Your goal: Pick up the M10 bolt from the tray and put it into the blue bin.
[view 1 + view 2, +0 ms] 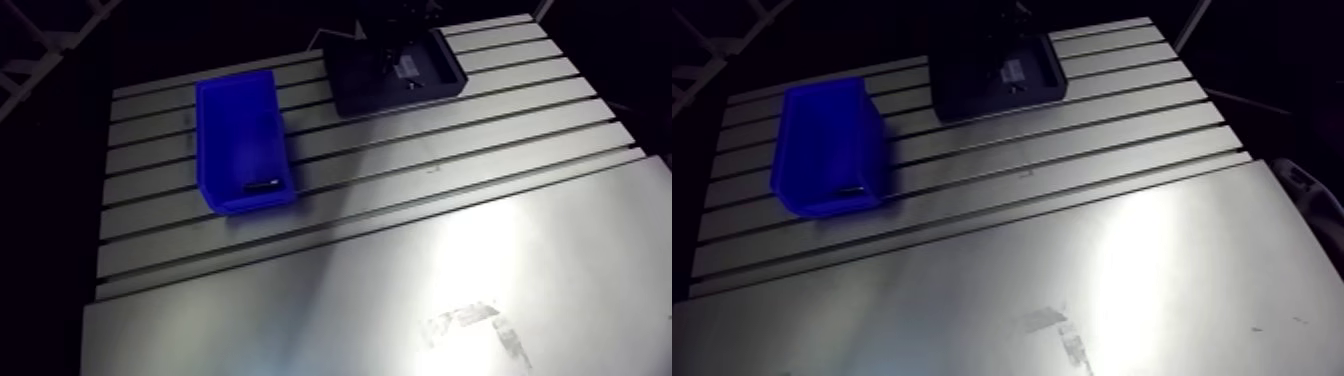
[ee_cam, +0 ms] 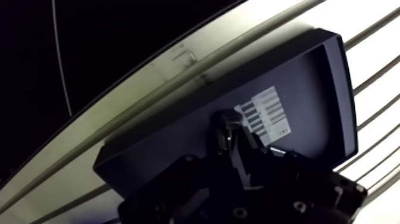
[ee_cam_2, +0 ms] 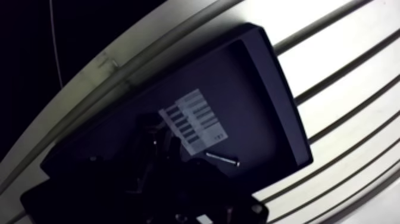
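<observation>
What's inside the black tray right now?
Inside the tray, a white printed label sits on the floor and a small bolt lies beside it. The claw hangs over the floor next to the label and covers whatever lies beneath it.

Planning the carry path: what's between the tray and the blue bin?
Nothing. The arm view shows only bare slotted table between the black tray and the blue bin.

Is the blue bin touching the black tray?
No, the blue bin stands apart from the black tray, with bare slotted table between them.
</observation>
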Controlling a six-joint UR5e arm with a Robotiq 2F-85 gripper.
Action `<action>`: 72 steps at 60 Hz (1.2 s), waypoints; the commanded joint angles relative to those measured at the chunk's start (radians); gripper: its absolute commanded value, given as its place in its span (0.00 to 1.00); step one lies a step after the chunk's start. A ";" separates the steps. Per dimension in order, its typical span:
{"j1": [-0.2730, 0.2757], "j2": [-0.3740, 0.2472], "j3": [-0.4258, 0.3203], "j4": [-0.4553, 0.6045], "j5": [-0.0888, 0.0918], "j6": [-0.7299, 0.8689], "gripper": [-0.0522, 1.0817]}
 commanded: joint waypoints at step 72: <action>0.011 -0.025 -0.009 0.051 0.003 -0.007 0.99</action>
